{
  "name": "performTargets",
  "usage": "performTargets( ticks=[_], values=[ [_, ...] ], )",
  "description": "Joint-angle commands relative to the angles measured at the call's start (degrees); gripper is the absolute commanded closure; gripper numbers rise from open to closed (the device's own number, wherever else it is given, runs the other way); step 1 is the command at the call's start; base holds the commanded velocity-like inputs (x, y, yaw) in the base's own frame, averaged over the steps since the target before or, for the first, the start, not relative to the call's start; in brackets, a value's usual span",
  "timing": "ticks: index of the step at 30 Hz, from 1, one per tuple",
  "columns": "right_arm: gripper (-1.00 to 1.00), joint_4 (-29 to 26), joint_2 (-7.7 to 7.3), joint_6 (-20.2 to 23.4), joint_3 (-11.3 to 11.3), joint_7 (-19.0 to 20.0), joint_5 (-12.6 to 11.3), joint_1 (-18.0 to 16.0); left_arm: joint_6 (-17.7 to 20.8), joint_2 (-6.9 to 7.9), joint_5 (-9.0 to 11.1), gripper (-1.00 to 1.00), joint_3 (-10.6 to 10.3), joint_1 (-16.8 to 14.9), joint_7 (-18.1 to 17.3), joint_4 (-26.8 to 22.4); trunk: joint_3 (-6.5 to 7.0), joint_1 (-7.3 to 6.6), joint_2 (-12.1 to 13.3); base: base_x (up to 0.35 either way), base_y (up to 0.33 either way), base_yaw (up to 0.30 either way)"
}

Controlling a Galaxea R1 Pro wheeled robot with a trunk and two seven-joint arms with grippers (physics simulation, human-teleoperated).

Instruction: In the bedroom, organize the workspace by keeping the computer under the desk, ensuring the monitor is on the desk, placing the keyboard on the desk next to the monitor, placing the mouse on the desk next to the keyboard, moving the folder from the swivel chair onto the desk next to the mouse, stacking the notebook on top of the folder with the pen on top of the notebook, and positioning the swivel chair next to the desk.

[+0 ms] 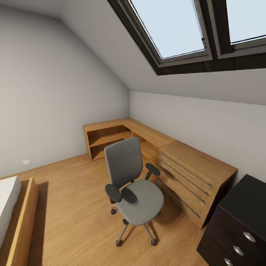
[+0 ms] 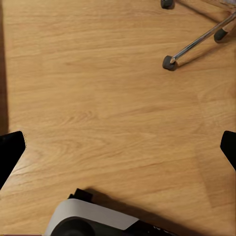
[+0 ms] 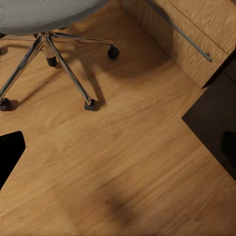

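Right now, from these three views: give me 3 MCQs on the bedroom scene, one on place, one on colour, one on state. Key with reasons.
1. Where does the swivel chair stand?
A. On the bed
B. On the wood floor in front of the L-shaped desk
C. On top of the dark cabinet

2. What colour is the chair's seat?
A. Grey
B. Red
C. Blue

3. What lies on the chair's seat?
A. A stack of books
B. A keyboard
C. Nothing visible

Key:
1 B: the head view shows its wheeled base on the floor, beside the desk and its drawer unit.
2 A: seat and backrest render grey.
3 C: the seat surface is bare in the head view.
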Motion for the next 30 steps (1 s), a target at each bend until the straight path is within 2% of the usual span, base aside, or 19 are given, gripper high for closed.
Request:
performTargets(
  ticks=[1, 19, 30],
  values=[
    [-1.0, 0.0, 0.01, 0.0, 0.5, -0.5, 0.0, 0.0, -0.2, -0.02, 0.6, -1.0, -0.1, -0.1, -0.5, 0.1, 0.08, -0.2, 0.3, 0.0, 0.0, 0.204],
    [-1.0, 0.1, 0.04, 0.0, 0.6, -0.5, 0.0, 0.0, -0.2, -0.02, 0.6, -1.0, -0.1, -0.1, -0.5, 0.1, 3.31, -4.16, 7.5, 0.0, 0.0, 0.262],
    [-1.0, 0.1, 0.04, 0.0, 0.6, -0.4, 0.0, 0.0, -0.2, -0.02, 0.6, -1.0, -0.1, -0.1, -0.5, 0.1, 3.31, -4.16, 7.5, 0.0, 0.0, 0.271]
  ],
)
